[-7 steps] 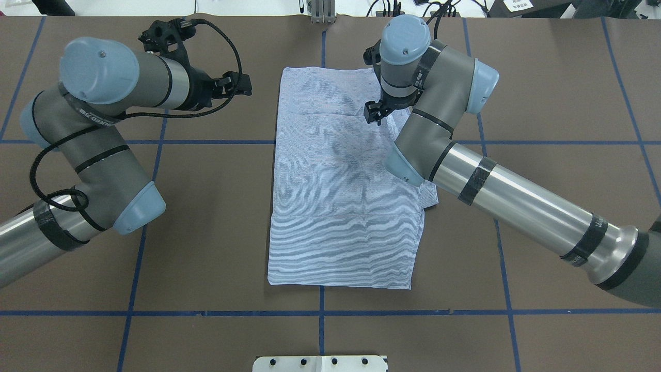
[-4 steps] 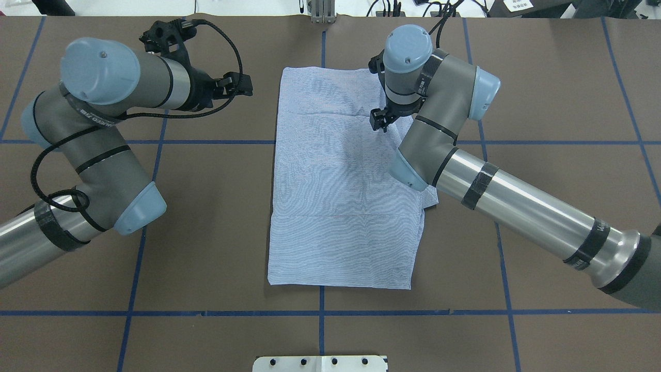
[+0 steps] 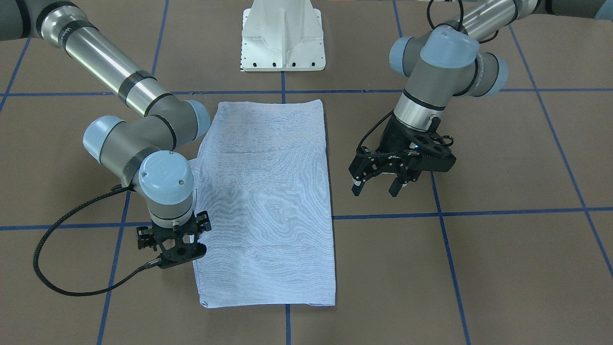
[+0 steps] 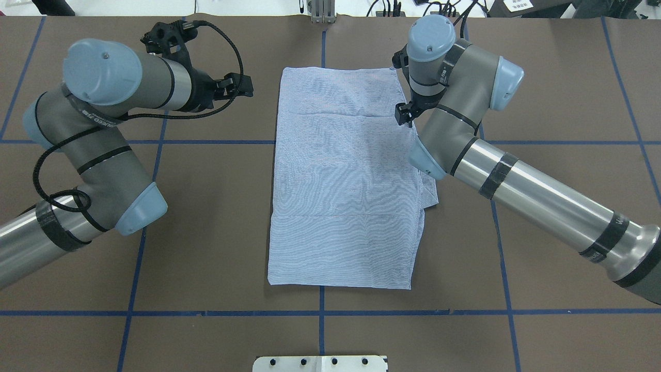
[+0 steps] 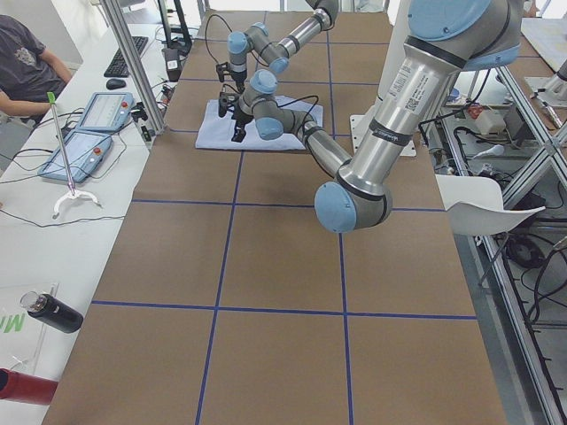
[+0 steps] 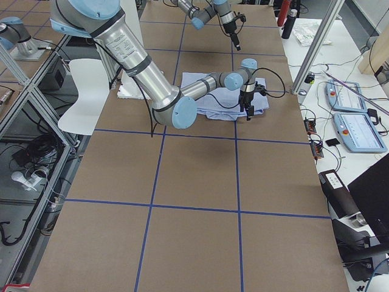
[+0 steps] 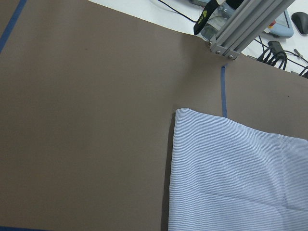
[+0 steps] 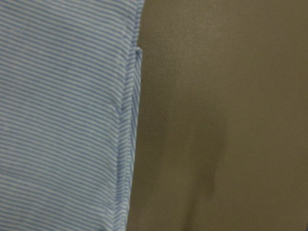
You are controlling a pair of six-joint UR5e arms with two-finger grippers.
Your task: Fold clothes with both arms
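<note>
**Shirt narrowed to a strip; cross fold comes next**

The shirt [image 4: 343, 206] lies flat in the middle of the table [image 4: 206, 248], folded to a long rectangle that runs away from the robot. No sleeves, collar or buttons show. A faint crease [image 4: 335, 112] crosses it near the far end, and a small flap [image 4: 431, 195] juts from its right edge about halfway along.

The right gripper [image 4: 404, 114] points down at the shirt's right edge, near the far end and just by the crease. Its wrist camera shows only the striped edge and bare table, with no fingers in sight, but the front view shows that its jaws are apart and that it has no hold of any cloth. The left gripper [image 3: 376, 190] hangs above bare table, off the shirt's left edge and clear of it, with its fingers spread and nothing between them.

By my reading the lengthwise folds are done and the fold across the strip is in hand. Both grippers are near the far end, one on each side. The next move would call for each to pinch a far corner through all the layers, lift together and carry that end level towards the near hem. The jutting flap may need tucking in first, or the stack will not lie square.

No container shows in any view; the shirt rests straight on the table.
</note>
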